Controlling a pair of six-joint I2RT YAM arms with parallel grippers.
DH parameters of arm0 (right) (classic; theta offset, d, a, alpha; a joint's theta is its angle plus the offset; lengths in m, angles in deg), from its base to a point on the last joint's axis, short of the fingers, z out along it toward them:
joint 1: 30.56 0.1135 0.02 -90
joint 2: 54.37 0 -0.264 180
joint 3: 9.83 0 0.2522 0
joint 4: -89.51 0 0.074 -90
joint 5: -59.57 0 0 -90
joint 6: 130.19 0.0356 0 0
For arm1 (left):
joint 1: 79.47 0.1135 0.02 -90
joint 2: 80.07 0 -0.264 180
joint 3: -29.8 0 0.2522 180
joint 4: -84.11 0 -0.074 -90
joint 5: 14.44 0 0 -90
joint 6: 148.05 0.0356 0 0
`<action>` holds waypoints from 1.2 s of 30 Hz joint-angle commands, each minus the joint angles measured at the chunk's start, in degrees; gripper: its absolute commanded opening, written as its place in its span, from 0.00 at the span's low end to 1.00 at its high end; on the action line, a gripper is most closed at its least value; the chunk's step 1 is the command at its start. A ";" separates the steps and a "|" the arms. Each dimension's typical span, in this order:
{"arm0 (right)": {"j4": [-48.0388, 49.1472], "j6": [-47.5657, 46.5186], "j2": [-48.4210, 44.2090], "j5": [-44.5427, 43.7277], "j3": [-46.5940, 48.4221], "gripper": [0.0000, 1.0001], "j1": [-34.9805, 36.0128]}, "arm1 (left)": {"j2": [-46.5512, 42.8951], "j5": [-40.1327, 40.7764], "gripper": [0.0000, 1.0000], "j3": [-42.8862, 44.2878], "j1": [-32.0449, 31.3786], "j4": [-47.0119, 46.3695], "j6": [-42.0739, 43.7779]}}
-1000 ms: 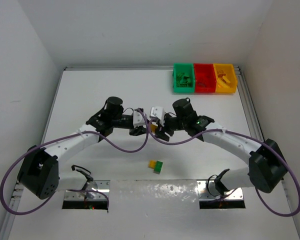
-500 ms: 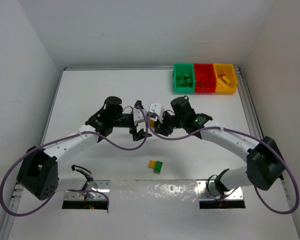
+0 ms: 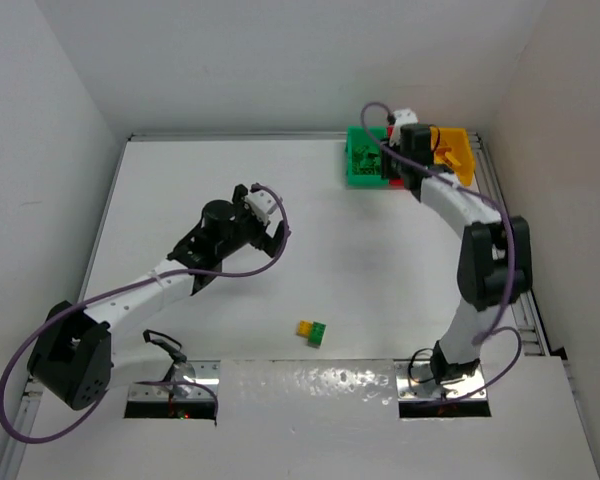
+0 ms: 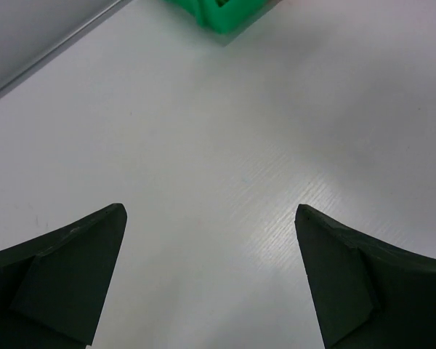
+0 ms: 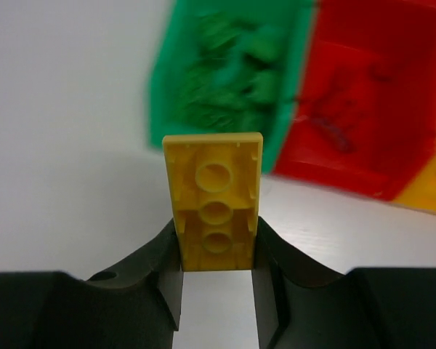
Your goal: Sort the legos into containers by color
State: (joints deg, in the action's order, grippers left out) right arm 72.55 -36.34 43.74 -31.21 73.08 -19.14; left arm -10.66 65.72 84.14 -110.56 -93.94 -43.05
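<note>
My right gripper is shut on a yellow lego, which stands upright between the fingers with its hollow underside facing the camera. It hangs just in front of the containers: the green bin with several green legos, the red bin and the yellow bin. From above, the right gripper covers part of the red bin, between the green bin and the yellow bin. My left gripper is open and empty over the table's middle. A yellow and green lego stack lies near the front.
In the left wrist view the open gripper looks onto bare white table, with a corner of the green bin at the top. White walls close in the table on three sides. The right arm stretches along the right side.
The two grippers met at the table's middle; the left one has opened and drawn back left. The right arm has swung to the bins with the yellow lego.
</note>
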 commanded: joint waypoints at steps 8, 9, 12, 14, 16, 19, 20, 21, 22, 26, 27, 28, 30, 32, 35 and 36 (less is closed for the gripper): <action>-3.66 12.15 28.43 -31.98 38.92 0.00 -10.01 | -3.75 6.68 1.00 -5.15 1.99 -3.04 -4.19; -3.74 12.14 29.94 -33.57 38.96 0.00 -10.27 | -3.58 6.77 1.00 -5.33 2.26 -3.04 -4.46; -3.57 11.52 34.24 -39.47 44.66 0.00 -11.15 | -2.70 6.25 1.00 -5.68 3.40 -3.21 -5.59; -2.78 15.11 34.78 -39.84 45.12 0.00 -13.85 | -1.73 5.81 1.00 -5.68 3.93 -3.48 -6.39; -0.33 16.45 35.05 -38.79 43.45 0.00 -14.58 | -0.86 5.37 1.00 -5.42 4.72 -3.74 -6.74; 0.66 15.22 37.32 -35.70 44.93 0.00 -15.29 | 0.46 5.28 1.00 -5.07 5.60 -3.83 -6.31; -0.30 15.13 38.03 -35.44 45.63 0.00 -15.55 | 0.73 5.54 1.00 -4.81 5.69 -3.83 -5.69; -0.66 14.95 38.39 -35.17 45.99 0.00 -15.64 | 0.90 5.63 1.00 -4.72 5.87 -4.00 -5.43; -0.58 14.69 38.74 -35.43 45.82 0.00 -15.73 | 1.43 5.89 1.00 -4.46 6.04 -4.09 -5.16; 2.67 11.80 37.95 -34.38 43.36 0.24 -15.99 | 2.05 6.33 1.00 -4.10 6.04 -4.80 -4.11; 2.76 11.09 37.95 -33.86 43.62 0.36 -15.99 | 2.14 6.24 1.00 -4.02 6.04 -4.80 -4.11; 2.59 10.74 37.86 -33.94 43.71 0.42 -15.99 | 2.22 5.98 1.00 -4.01 6.04 -4.80 -4.11; 2.76 9.51 37.86 -35.16 43.80 0.61 -15.99 | 2.31 5.63 1.00 -4.01 6.04 -4.80 -4.11; 2.41 8.37 37.69 -35.26 43.71 0.68 -15.99 | 2.23 5.10 1.00 -4.01 6.13 -4.80 -4.28; 1.53 7.39 36.90 -34.65 43.01 0.73 -15.82 | 1.96 4.84 1.00 -4.10 6.04 -4.62 -4.54; 1.53 7.31 36.55 -34.56 42.57 0.75 -15.81 | 1.79 4.84 1.00 -4.19 6.04 -4.53 -4.46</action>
State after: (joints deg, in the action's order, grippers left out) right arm 72.66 -27.09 82.40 -65.81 116.05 -35.29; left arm -8.39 71.31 78.61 -105.21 -96.08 -47.64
